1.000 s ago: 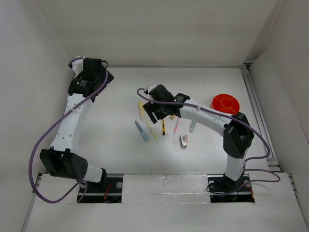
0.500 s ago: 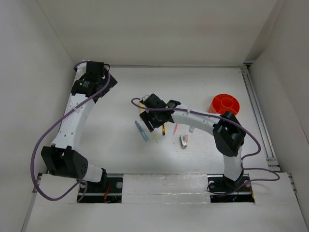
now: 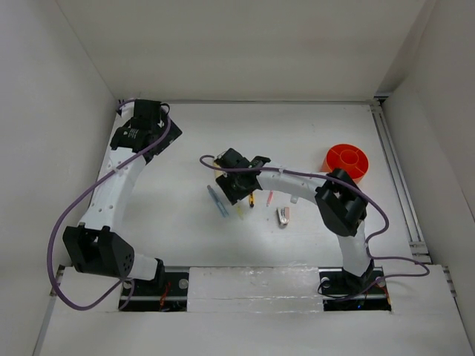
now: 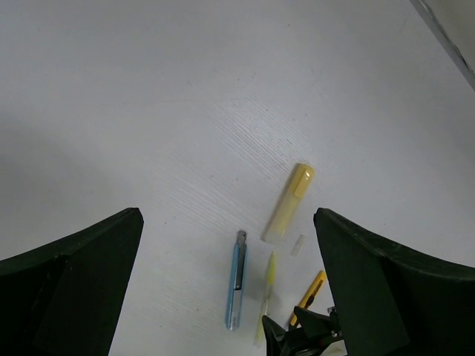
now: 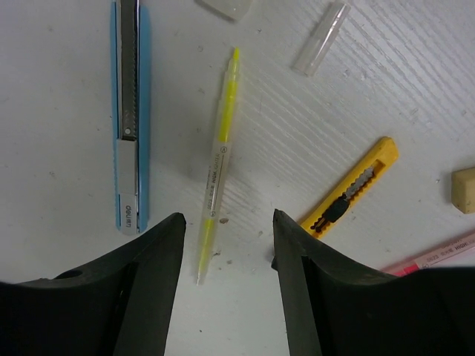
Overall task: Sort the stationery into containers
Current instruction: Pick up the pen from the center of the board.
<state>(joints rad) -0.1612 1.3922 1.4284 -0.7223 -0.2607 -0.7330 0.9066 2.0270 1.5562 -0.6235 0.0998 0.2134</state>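
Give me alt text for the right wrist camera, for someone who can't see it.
The open right end effector hovers over a thin yellow pen on the white table. A blue cutter lies left of the pen, a yellow-black cutter right of it, and a tan eraser at the right edge.
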